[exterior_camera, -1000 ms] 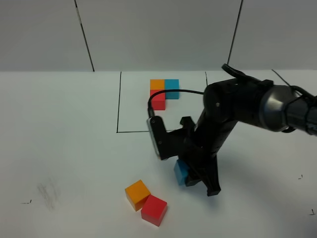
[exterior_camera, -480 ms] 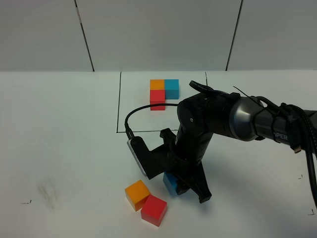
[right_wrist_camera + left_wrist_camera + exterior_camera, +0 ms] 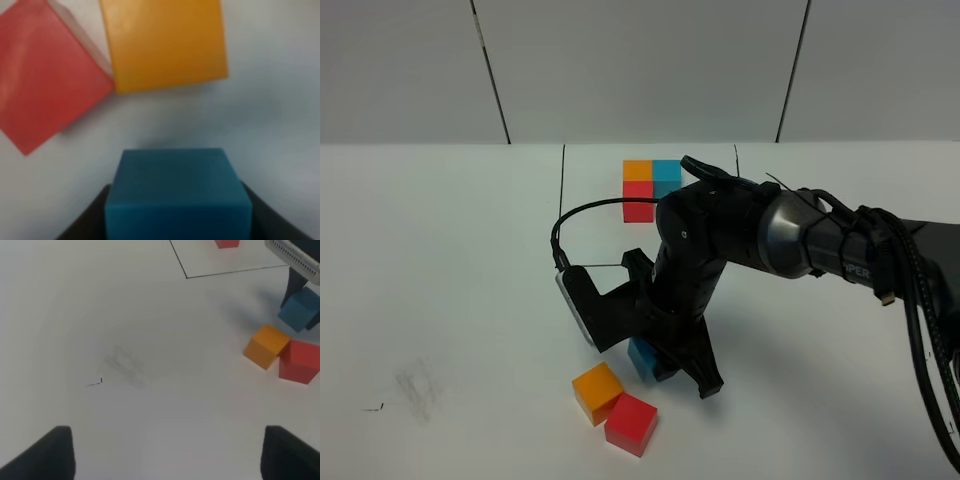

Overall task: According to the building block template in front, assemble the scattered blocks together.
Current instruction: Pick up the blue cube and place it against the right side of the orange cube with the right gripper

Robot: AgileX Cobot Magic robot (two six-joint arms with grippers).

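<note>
Here, at the lower left of the exterior high view, the table [image 3: 440,300] carries only a faint grey smudge [image 3: 417,388]. The left gripper [image 3: 165,452] shows only in its own wrist view, jaws wide apart and holding nothing, well away from the work.

Moving right to the lower centre, the orange cube [image 3: 597,392] and the red cube [image 3: 631,423] lie touching. Red sits lower right of orange, and both are turned diagonally to the drawn black frame [image 3: 561,200]. In the right wrist view they meet only near a corner, with a thin wedge of table showing between them.

Just up and right of the orange cube, the right gripper [image 3: 665,365] is clamped on the blue cube [image 3: 643,358], one dark finger on each side. The cube looks close to the table – whether it touches, I cannot tell.

Upper centre, inside the frame, the template [image 3: 652,188] shows orange at left, blue on its right and red below orange.

The step in hand looks like bringing blue to orange. Next it should be squared to orange's upper-right face, pressed flush and released; the red–orange wedge also needs closing.

A cube has no long axis. What matters is its turn, and blue's faces look nearly parallel to orange's.
</note>
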